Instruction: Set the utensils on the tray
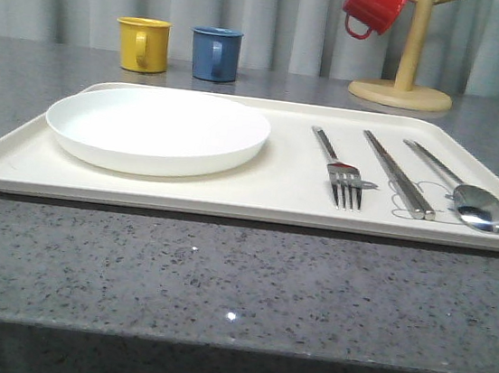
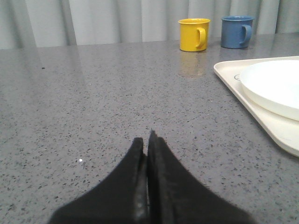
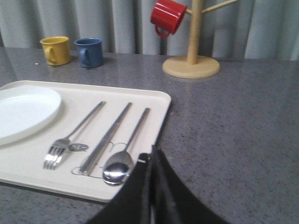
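The cream tray [image 1: 276, 194] lies across the grey table. On it rest a white plate [image 1: 157, 128] at the left and, side by side at the right, a fork [image 1: 339, 173], flat metal chopsticks [image 1: 399, 176] and a spoon [image 1: 467, 197]. In the right wrist view the fork [image 3: 70, 137], chopsticks [image 3: 106, 138] and spoon [image 3: 124, 156] lie just beside my shut right gripper [image 3: 151, 156], which sits over the tray's near right edge [image 3: 70, 186]. My left gripper [image 2: 146, 138] is shut and empty over bare table, left of the tray [image 2: 261, 119] and plate [image 2: 273, 86].
A yellow mug [image 1: 143, 44] and a blue mug [image 1: 216, 53] stand behind the tray. A wooden mug tree [image 1: 403, 78] at the back right carries a red mug [image 1: 374, 6]. Grey curtains close the back. Bare table spreads in front of the tray.
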Robot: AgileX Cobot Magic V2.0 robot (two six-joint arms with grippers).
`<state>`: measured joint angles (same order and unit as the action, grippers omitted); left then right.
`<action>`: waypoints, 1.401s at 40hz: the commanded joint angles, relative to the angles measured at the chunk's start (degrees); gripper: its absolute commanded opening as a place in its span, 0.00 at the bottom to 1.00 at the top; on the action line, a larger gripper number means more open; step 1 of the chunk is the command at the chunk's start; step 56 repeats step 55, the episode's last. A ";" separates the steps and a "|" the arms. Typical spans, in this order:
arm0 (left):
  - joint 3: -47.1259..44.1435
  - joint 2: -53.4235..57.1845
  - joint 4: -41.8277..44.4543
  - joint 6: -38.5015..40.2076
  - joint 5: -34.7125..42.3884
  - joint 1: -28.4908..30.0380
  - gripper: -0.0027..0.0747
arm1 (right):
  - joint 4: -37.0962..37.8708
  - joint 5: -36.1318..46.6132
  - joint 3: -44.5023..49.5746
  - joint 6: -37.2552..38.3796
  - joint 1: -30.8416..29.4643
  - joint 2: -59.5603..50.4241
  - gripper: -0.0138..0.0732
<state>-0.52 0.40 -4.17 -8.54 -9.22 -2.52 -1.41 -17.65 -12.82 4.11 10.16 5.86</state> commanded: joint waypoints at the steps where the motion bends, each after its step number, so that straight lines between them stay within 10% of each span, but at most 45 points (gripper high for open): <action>1: 0.15 1.26 -0.22 0.51 4.51 0.04 0.01 | 0.78 7.98 3.79 -0.53 -4.45 -1.58 0.08; 12: 0.15 1.26 -0.22 0.51 4.51 0.04 0.01 | -1.25 8.63 14.56 -0.53 -12.51 -7.51 0.08; 56: 0.15 1.26 -0.22 0.51 4.51 0.04 0.01 | -1.25 4.41 14.33 -0.53 -12.51 -7.44 0.08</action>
